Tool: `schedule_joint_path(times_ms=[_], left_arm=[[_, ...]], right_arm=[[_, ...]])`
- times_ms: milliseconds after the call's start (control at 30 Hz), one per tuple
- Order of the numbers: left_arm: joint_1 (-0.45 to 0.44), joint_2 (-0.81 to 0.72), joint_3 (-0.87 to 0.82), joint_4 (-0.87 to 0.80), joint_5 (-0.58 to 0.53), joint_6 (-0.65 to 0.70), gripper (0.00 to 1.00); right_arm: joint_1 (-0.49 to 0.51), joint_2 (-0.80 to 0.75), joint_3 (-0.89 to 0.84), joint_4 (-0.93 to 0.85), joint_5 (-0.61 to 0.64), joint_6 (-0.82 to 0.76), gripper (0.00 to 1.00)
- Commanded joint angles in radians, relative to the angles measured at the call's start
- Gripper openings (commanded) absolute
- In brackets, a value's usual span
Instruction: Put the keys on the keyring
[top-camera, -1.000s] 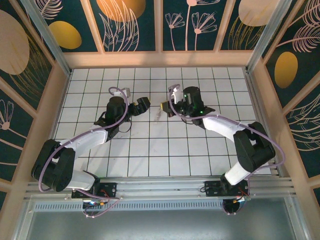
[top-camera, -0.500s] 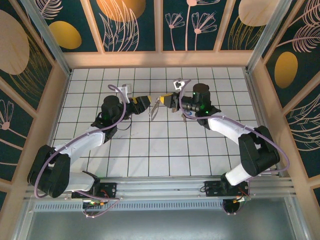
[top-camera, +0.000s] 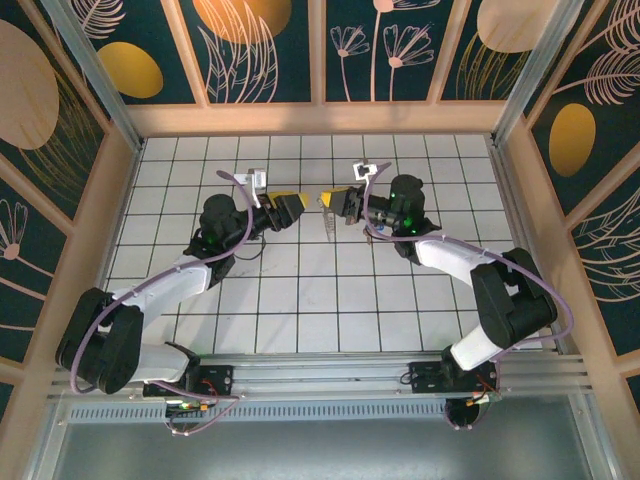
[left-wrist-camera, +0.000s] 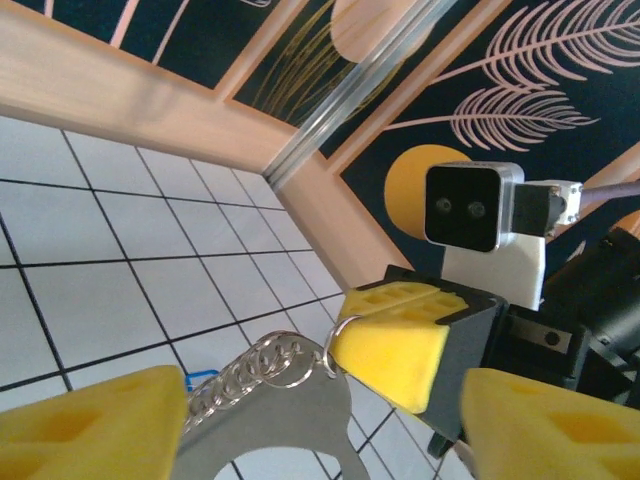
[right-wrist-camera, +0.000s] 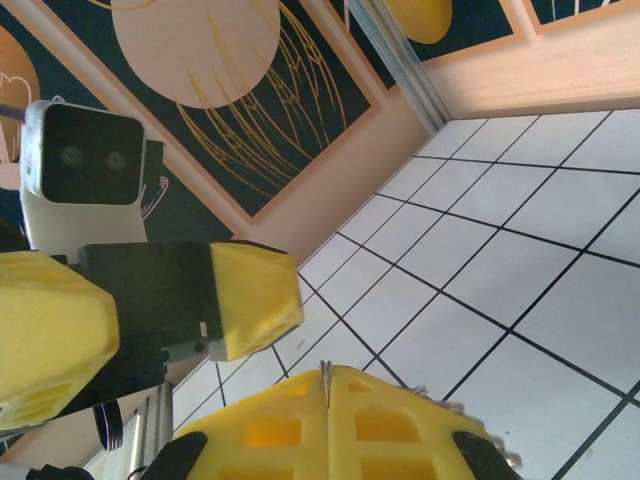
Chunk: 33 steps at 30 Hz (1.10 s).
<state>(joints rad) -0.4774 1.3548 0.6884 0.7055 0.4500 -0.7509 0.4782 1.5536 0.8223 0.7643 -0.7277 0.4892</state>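
Keyring: one, pinched in my right claw, fingers pressed together. Key: one, blue head, on the table below. Left claw: spread wide, empty.

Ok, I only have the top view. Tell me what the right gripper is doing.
Observer: In the right wrist view the right gripper is shut, with thin metal poking out between its fingers.
Operator: Report the left gripper.
Observer: Its own camera shows the left gripper open, with the keyring in view between its fingers.
Operator: Find the key.
Observer: That same view shows a sliver of blue, the key, on the table beyond the keyring. It is not threaded on.
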Motion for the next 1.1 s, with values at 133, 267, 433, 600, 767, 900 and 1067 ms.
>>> schedule_joint_path(times_ms=[133,267,433,600,767,900,1067], left_arm=[[-0.001,0.008,0.036,-0.081,-0.117,0.023,0.84],[-0.001,0.006,0.023,-0.057,-0.107,0.051,0.74],[-0.001,0.012,0.014,-0.005,-0.051,0.039,0.58],[-0.002,0.031,0.005,0.092,0.039,0.004,0.5],[-0.001,0.067,0.008,0.207,0.149,-0.057,0.46],[-0.003,0.084,0.004,0.272,0.192,-0.096,0.46],[-0.003,0.096,0.002,0.326,0.225,-0.128,0.46]], right_arm=[[-0.009,0.007,-0.026,0.098,0.013,0.026,0.0],[-0.015,0.014,-0.024,0.12,0.001,0.046,0.0],[-0.03,0.011,-0.04,0.183,-0.023,0.089,0.0],[-0.039,0.005,-0.059,0.236,-0.049,0.13,0.0],[-0.039,0.008,-0.084,0.327,-0.067,0.204,0.0],[-0.036,0.014,-0.097,0.397,-0.075,0.263,0.0],[-0.017,0.022,-0.091,0.409,-0.076,0.271,0.0]])
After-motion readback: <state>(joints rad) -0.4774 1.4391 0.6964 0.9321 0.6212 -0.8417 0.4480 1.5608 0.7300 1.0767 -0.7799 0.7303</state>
